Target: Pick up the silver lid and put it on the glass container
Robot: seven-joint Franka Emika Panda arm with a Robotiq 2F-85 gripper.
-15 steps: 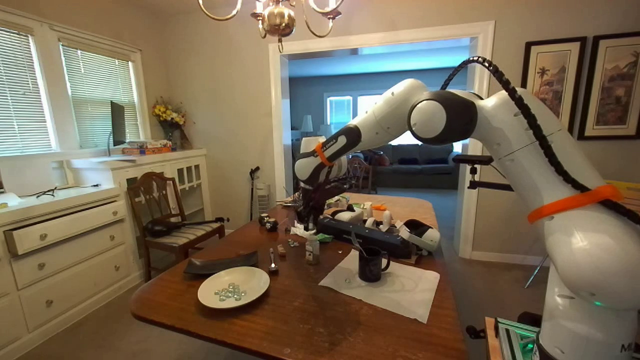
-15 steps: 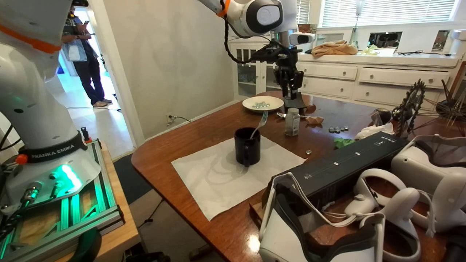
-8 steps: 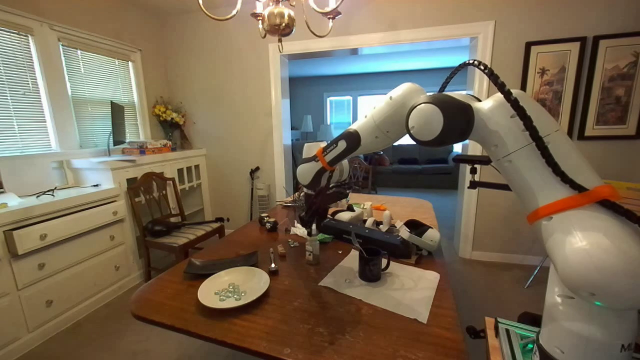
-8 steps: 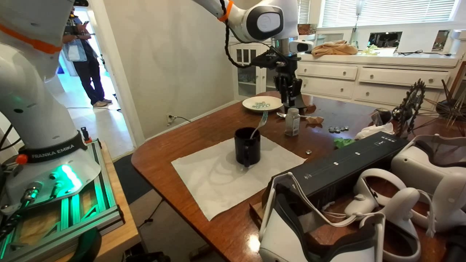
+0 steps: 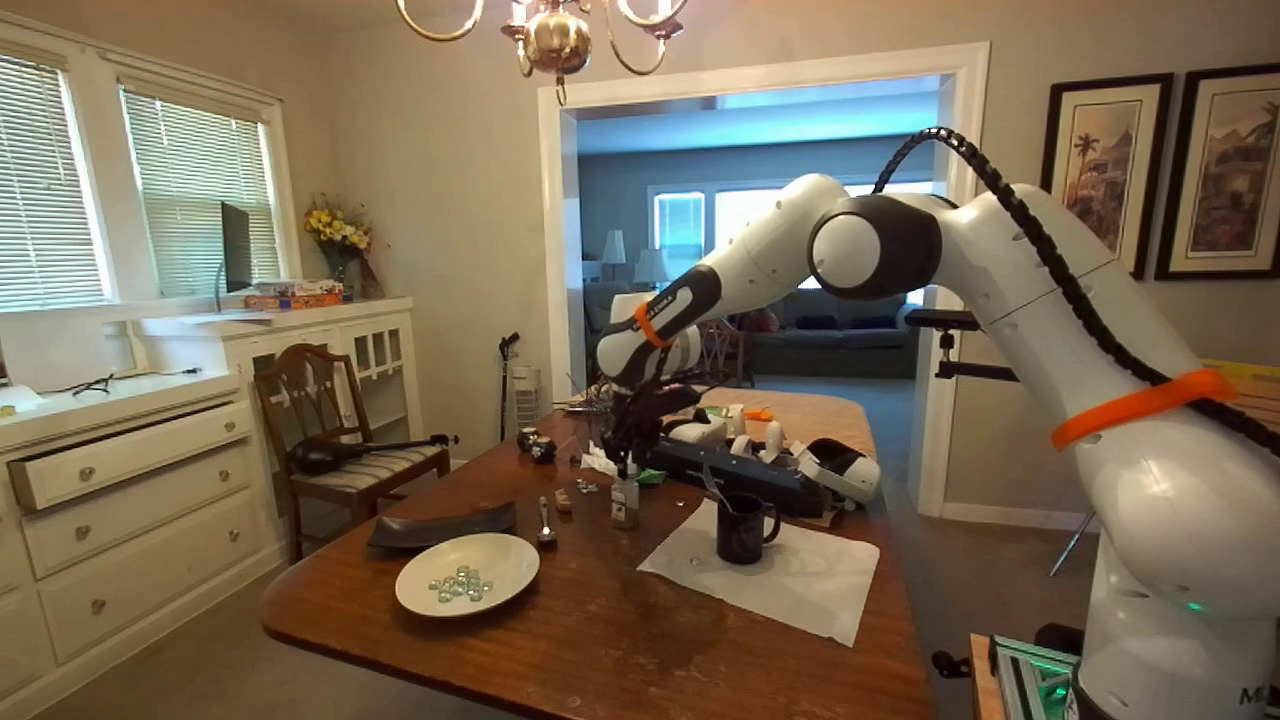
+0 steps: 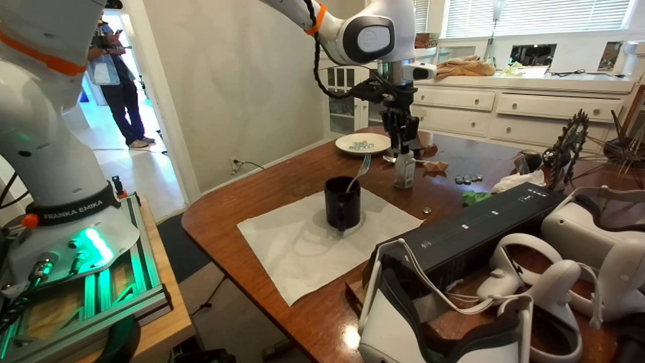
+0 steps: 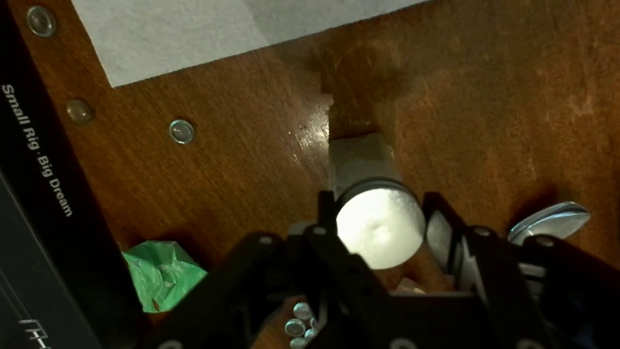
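Silver in colour, the round shiny lid (image 7: 380,231) is gripped by the black two-finger gripper (image 7: 379,209), at or just above the mouth of the clear glass container (image 6: 404,174). Picking and carrying seem done. Whether it is seated, I cannot tell; releasing remains.

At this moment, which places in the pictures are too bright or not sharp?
Wrist view: the silver lid is nearly washed out, the dark fingers look soft, and glare marks the table; in an exterior view, the far window is blown out.
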